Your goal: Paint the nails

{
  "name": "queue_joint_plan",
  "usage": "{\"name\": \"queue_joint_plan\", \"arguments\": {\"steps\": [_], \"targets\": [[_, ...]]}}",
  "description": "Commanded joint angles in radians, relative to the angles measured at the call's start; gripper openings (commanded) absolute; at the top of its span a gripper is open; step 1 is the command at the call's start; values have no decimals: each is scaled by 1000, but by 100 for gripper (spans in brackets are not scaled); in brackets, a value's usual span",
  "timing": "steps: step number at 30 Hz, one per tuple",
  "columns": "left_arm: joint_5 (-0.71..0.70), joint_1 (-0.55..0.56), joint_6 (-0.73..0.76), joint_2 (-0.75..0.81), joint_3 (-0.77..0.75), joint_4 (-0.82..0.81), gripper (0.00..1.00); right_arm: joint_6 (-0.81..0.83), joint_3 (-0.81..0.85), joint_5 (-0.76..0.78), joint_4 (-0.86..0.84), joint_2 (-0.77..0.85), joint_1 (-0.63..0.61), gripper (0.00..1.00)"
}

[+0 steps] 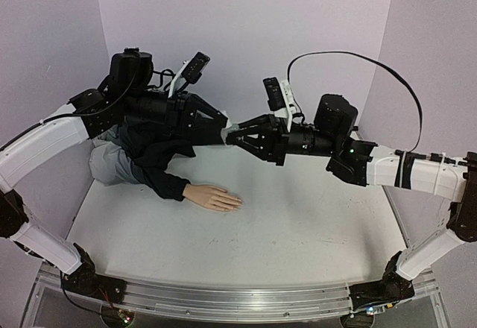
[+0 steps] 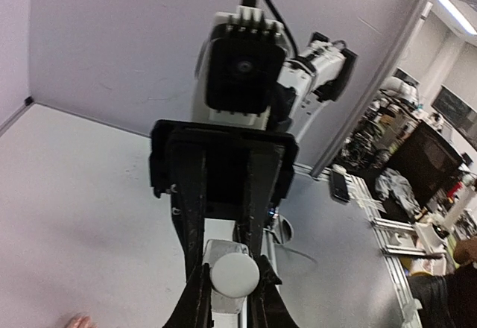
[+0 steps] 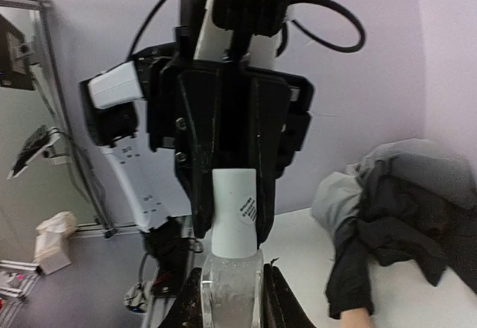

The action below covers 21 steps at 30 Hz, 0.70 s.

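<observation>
Jaws on both arms are clenched, each on one end of the same object. Top view: we see the left gripper [image 1: 221, 130] and the right gripper [image 1: 244, 136] meeting tip to tip in mid-air above the far part of the white table [image 1: 313, 224]. The nails [image 1: 235, 203] lie lower and nearer, tipping the pale peach mannequin hand [image 1: 215, 196], which rests flat on the table left of centre, out of a dark sleeve [image 1: 165, 181]; they are too small to show any paint. Left wrist view: the left gripper pinches the white cylindrical cap [image 2: 235, 273], seen end-on. Right wrist view: the right gripper grasps the small clear bottle [image 3: 232, 287], its cap running up into the opposing fingers. We judge the step to be uncapping. Done well, the bottle is held rigid and the cap turned about the shared axis, then drawn straight out so any brush beneath it clears the neck; the bottle appears near level, so we would raise its mouth first.
</observation>
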State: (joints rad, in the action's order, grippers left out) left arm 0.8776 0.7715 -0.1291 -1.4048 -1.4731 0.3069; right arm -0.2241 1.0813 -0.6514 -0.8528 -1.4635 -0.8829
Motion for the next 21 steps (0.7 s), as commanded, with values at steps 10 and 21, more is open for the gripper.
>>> {"name": "queue_joint_plan", "arguments": {"steps": [10,21], "targets": [[21,58,-140,66,13,-15,77,82,-92,-93,-42,123,-27,0],[-247,67,-183,74,-19,129,68,103,-76,195,44,108,-36,0]]}}
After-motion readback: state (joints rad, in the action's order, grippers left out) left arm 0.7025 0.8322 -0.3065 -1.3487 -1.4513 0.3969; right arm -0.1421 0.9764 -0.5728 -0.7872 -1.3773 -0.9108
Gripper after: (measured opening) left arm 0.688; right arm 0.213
